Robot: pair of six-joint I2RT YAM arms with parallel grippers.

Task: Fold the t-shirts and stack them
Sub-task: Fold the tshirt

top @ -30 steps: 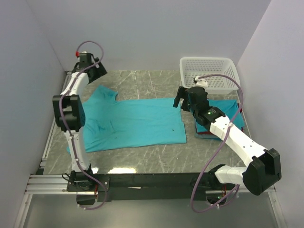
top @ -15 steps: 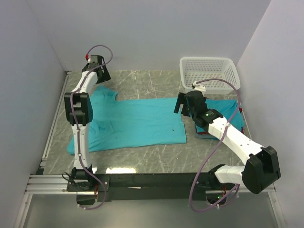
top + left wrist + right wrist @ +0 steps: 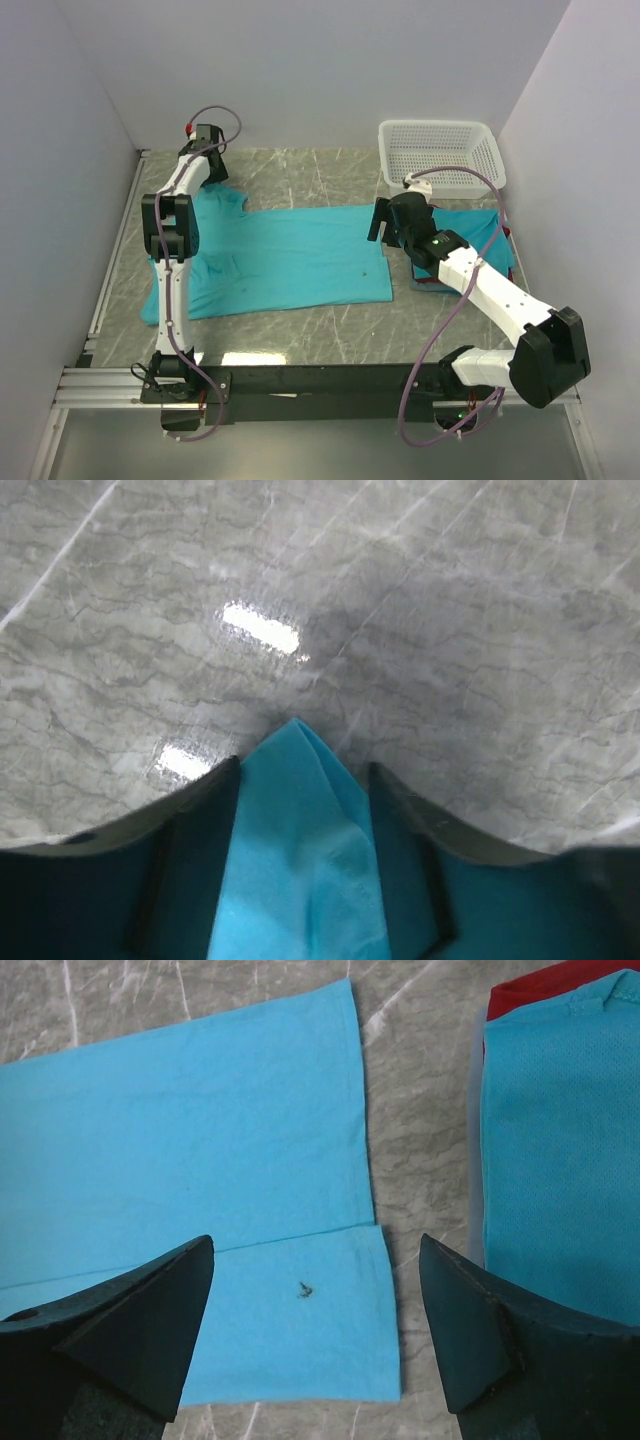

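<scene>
A teal t-shirt [image 3: 290,255] lies spread flat across the table, folded lengthwise, with its collar end to the left. My left gripper [image 3: 213,168] reaches to the far left corner of the shirt. In the left wrist view my left gripper [image 3: 302,765] has a raised point of teal cloth [image 3: 300,860] filling the gap between its fingers. My right gripper [image 3: 376,217] is open and empty above the shirt's right hem [image 3: 300,1330]. A stack of folded t-shirts [image 3: 468,240] lies to its right, teal on top [image 3: 560,1160] and red beneath [image 3: 540,985].
A white mesh basket [image 3: 440,152] stands at the back right, behind the folded stack. Grey walls close in the left, back and right sides. Bare marble table [image 3: 300,180] lies behind the shirt and along the front [image 3: 320,330].
My left arm has come down to the shirt's far left corner. My right gripper has come down slightly.
</scene>
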